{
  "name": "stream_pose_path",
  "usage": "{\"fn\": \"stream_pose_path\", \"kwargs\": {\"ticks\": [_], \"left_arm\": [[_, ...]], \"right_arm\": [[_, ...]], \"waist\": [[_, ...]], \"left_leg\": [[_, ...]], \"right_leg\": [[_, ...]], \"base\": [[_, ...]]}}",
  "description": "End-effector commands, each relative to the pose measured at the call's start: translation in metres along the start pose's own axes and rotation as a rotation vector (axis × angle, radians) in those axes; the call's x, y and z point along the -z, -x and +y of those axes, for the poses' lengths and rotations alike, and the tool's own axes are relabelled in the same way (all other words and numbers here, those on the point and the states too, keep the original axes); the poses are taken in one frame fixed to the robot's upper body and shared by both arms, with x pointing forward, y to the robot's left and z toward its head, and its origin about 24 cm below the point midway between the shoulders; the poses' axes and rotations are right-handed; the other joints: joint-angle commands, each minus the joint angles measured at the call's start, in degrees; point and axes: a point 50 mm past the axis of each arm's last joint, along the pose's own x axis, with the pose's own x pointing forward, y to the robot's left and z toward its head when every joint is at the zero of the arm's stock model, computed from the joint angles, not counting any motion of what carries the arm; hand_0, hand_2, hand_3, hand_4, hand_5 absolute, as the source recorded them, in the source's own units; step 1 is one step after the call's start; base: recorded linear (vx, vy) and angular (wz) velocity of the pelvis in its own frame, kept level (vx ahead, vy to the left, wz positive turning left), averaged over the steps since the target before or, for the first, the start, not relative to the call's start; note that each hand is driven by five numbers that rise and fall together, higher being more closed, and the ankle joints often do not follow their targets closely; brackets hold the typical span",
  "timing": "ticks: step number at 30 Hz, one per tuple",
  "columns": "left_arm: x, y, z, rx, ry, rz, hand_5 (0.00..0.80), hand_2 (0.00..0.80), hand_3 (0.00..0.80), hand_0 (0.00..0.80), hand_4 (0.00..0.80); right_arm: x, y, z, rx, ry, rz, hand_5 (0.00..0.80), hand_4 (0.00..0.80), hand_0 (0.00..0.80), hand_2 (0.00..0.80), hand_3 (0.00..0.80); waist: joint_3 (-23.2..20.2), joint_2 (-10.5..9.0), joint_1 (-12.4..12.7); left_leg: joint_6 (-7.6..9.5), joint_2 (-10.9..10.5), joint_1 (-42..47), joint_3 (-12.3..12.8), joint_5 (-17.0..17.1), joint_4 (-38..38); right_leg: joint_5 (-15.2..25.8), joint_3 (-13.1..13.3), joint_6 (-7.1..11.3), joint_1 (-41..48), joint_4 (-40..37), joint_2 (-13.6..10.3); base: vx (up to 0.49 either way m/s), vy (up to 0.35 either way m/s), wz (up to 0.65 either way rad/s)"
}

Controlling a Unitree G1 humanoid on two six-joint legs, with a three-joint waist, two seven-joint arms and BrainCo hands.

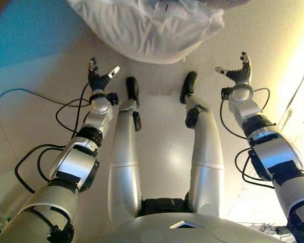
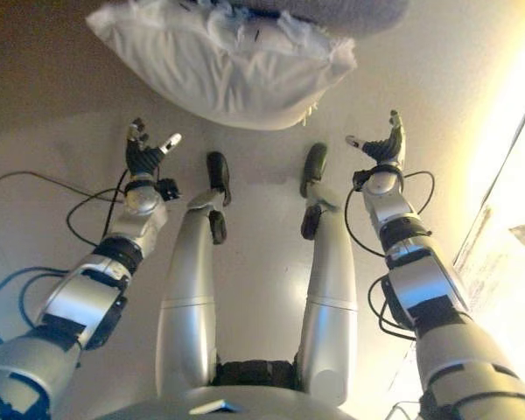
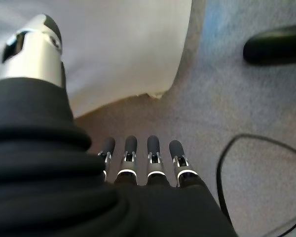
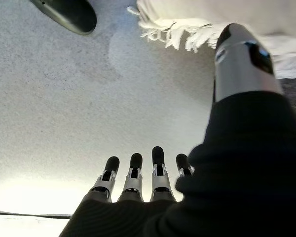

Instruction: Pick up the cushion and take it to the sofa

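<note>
1. Lying on the floor (image 1: 35, 116) ahead of both hands: a white cushion (image 1: 152, 28), plump and creased, filling the upper middle of the head views.
2. Showing a short white fringe (image 4: 172, 34) along one edge of the cushion, seen close in the right wrist view.
3. Peeking out behind the cushion at the very top of the right eye view: a grey surface (image 2: 350, 10), too little of it visible to identify.
4. Hovering near the cushion's left end, apart from it: the left hand (image 1: 97, 77), fingers straight and spread, thumb out to the side, holding nothing.
5. Hovering off the cushion's right end, likewise apart from it: the right hand (image 1: 239, 72), fingers extended and relaxed, thumb apart, holding nothing.
6. Facing inward toward one another, both palms, with the cushion beyond the gap between them.
7. Running across the floor at the left of the left eye view: a thin blue cord (image 1: 10, 93).
</note>
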Motion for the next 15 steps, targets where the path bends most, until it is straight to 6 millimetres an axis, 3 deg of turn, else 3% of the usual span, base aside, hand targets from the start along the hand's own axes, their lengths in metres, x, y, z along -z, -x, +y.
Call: {"fn": "stream_pose_path", "kwargs": {"ticks": [1, 4, 5, 7, 8, 9, 10, 11, 13, 15], "left_arm": [[-0.013, -0.005, 0.010, -0.059, -0.004, -0.082, 0.000, 0.000, 0.000, 0.000, 0.000], [-0.028, -0.013, 0.012, -0.076, 0.017, -0.114, 0.000, 0.000, 0.000, 0.000, 0.000], [-0.022, -0.012, 0.030, -0.070, 0.007, -0.152, 0.000, 0.000, 0.000, 0.000, 0.000], [-0.020, -0.014, 0.039, -0.090, -0.008, -0.140, 0.000, 0.000, 0.000, 0.000, 0.000], [-0.026, -0.018, 0.044, -0.096, 0.003, -0.150, 0.000, 0.000, 0.000, 0.000, 0.000], [-0.039, -0.025, 0.046, -0.096, 0.032, -0.173, 0.000, 0.000, 0.000, 0.000, 0.000], [-0.043, -0.025, 0.040, -0.094, 0.040, -0.182, 0.000, 0.000, 0.000, 0.000, 0.000], [-0.049, -0.025, 0.033, -0.096, 0.052, -0.195, 0.000, 0.000, 0.000, 0.000, 0.000], [-0.067, -0.027, 0.027, -0.087, 0.069, -0.244, 0.000, 0.000, 0.000, 0.000, 0.000], [-0.100, -0.036, 0.035, -0.055, 0.079, -0.331, 0.000, 0.000, 0.000, 0.000, 0.000]], "right_arm": [[-0.008, -0.005, -0.016, 0.012, 0.036, -0.090, 0.000, 0.000, 0.000, 0.000, 0.000], [-0.028, -0.009, -0.017, 0.002, 0.014, -0.165, 0.000, 0.000, 0.000, 0.000, 0.000], [-0.033, -0.011, -0.022, 0.014, -0.007, -0.190, 0.000, 0.000, 0.000, 0.000, 0.000], [-0.040, -0.011, -0.021, -0.005, -0.032, -0.238, 0.000, 0.000, 0.000, 0.000, 0.000], [-0.099, 0.024, -0.020, -0.212, -0.174, -0.916, 0.000, 0.000, 0.000, 0.000, 0.000], [-0.117, 0.034, 0.002, -0.232, -0.157, -0.959, 0.000, 0.000, 0.000, 0.000, 0.000], [-0.074, -0.004, 0.003, -0.053, -0.106, -0.288, 0.000, 0.000, 0.000, 0.000, 0.000], [-0.065, -0.006, -0.004, -0.064, -0.102, -0.307, 0.000, 0.000, 0.000, 0.000, 0.000], [-0.073, 0.000, 0.000, -0.173, -0.135, -0.424, 0.000, 0.000, 0.000, 0.000, 0.000], [-0.086, -0.004, -0.021, -0.215, -0.143, -0.492, 0.000, 0.000, 0.000, 0.000, 0.000]], "waist": [[-0.1, 2.50, -0.1], [-0.1, 2.68, -0.2], [-0.1, 3.06, 0.2], [-0.1, 3.36, 0.1], [-0.1, 3.42, 0.0], [-0.1, 4.09, -0.3], [-0.1, 4.22, -0.5], [-0.1, 4.37, -0.8], [-0.1, 4.01, -1.0], [-0.1, 2.85, -1.2]], "left_leg": [[1.57, -0.8, -3.6, 3.3, -2.1, -0.6], [1.32, -0.8, -6.2, 3.3, -2.6, 0.6], [1.20, -1.3, -6.5, 3.1, -2.8, 0.0], [0.74, -1.3, -7.9, 3.1, -3.2, 0.7], [0.62, -1.1, -8.4, 3.3, -3.6, 1.1], [0.34, -1.6, -9.2, 3.3, -3.5, 0.8], [0.30, -1.6, -9.3, 3.6, -3.9, 1.3], [0.13, -1.2, -10.2, 3.8, -3.9, 2.0], [0.25, -0.5, -11.9, 4.2, -4.7, 4.4], [0.34, 0.1, -13.5, 3.8, -5.5, 6.8]], "right_leg": [[-4.6, 2.4, 3.66, -0.9, 2.4, 1.1], [-4.7, 2.7, 4.00, -3.4, 3.1, 1.0], [-5.2, 2.6, 4.00, -3.8, 2.8, 0.7], [-5.4, 2.6, 4.36, -5.1, 3.6, 0.6], [-5.8, 2.7, 4.40, -5.7, 4.2, 0.5], [-6.4, 3.4, 4.43, -6.6, 4.8, 1.5], [-6.5, 3.7, 4.62, -7.0, 5.1, 1.4], [-6.3, 4.0, 4.54, -7.9, 5.6, 1.4], [-6.5, 4.0, 4.57, -9.4, 7.4, 1.0], [-6.9, 3.7, 4.71, -10.4, 9.0, 0.4]], "base": [[0.004, 0.022, -0.05], [0.005, 0.010, -0.03], [0.000, 0.000, 0.00], [0.018, -0.025, 0.03], [0.029, 0.069, 0.09], [0.034, 0.093, 0.12], [0.016, 0.118, 0.09], [0.021, 0.098, 0.09], [0.020, 0.059, 0.06], [0.034, -0.048, -0.05]]}}
